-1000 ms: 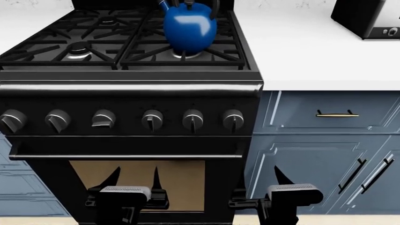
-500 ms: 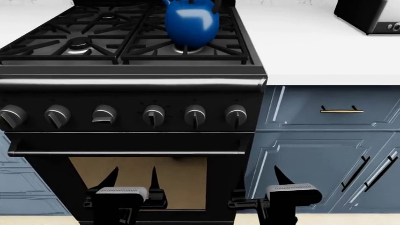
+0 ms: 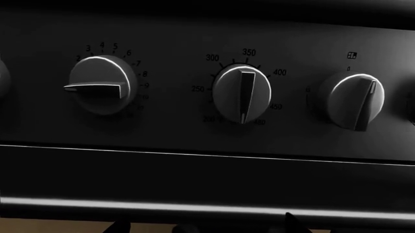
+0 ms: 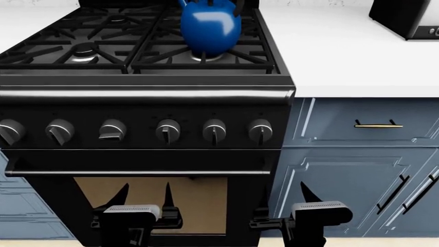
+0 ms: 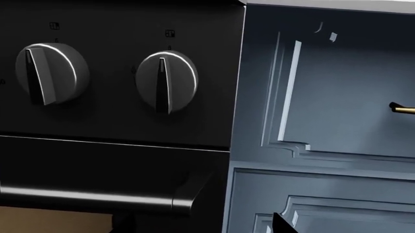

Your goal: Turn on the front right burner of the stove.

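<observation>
The black stove [image 4: 147, 110] fills the left of the head view, with six knobs in a row. A blue kettle [image 4: 209, 25] stands over the front right burner [image 4: 205, 56], hiding most of it. My left gripper [image 4: 145, 198] is open and empty, low in front of the tan oven window [image 4: 199, 198]. My right gripper [image 4: 285, 198] is open and empty by the stove's lower right corner. The left wrist view shows three knobs, the middle one [image 3: 243, 94] pointing down. The right wrist view shows the rightmost knob [image 5: 167, 81] and its neighbour [image 5: 48, 73], both upright.
A white countertop [image 4: 357, 56] runs right of the stove, with a small black appliance [image 4: 408, 18] at its back. Blue-grey cabinet fronts [image 4: 357, 164] with a brass drawer handle [image 4: 377, 124] lie below. The oven door handle [image 4: 137, 172] juts out under the knobs.
The head view has drawn slightly closer to the stove, and the knobs and counter have shifted a little in frame. Both grippers keep their place and stay open.
</observation>
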{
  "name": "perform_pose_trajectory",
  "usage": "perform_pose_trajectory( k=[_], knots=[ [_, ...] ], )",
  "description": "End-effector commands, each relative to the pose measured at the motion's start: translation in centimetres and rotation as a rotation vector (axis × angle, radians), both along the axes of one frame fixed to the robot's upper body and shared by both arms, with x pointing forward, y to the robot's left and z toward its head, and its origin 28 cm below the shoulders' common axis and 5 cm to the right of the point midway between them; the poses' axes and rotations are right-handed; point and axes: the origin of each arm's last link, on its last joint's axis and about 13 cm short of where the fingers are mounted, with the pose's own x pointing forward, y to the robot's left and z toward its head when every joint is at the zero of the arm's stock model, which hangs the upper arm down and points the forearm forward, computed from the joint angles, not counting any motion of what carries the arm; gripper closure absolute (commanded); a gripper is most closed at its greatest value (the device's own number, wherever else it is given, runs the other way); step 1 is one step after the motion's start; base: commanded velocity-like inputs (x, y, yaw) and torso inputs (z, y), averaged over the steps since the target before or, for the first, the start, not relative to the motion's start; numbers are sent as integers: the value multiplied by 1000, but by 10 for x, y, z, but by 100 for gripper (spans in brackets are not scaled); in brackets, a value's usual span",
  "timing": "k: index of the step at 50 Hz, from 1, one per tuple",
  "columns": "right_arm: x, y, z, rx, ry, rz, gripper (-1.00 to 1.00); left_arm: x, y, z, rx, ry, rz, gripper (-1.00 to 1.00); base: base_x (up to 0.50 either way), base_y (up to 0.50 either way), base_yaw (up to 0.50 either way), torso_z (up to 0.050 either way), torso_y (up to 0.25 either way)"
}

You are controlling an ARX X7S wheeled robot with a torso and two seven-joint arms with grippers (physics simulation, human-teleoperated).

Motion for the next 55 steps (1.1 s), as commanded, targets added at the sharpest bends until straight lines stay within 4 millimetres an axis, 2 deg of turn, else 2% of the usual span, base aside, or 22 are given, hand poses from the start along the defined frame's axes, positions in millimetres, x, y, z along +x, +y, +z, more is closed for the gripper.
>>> perform_pose_trajectory(
  k=[1,8,12,18,23,29,55],
  knots=[
    [1,0,0,-3,0,-11,-100,0,0,0,-4,3,4,-100,0,0,0,0,0],
    [3,5,7,-13,-2,1,-100,0,0,0,-2,3,5,-100,0,0,0,0,0],
    [5,9,26,-22,9,-20,-100,0,0,1,-4,5,7,-100,0,0,0,0,0],
    [11,11,45,-17,14,-13,-100,0,0,0,-6,5,10,-100,0,0,0,0,0],
    [22,19,67,-3,2,1,-100,0,1,0,-3,9,14,-100,0,0,0,0,0],
    [30,25,81,16,9,18,-100,0,1,0,-9,11,12,-100,0,0,0,0,0],
    [71,35,93,-47,75,-45,-100,0,1,0,-13,10,2,-100,0,0,0,0,0]
  ],
)
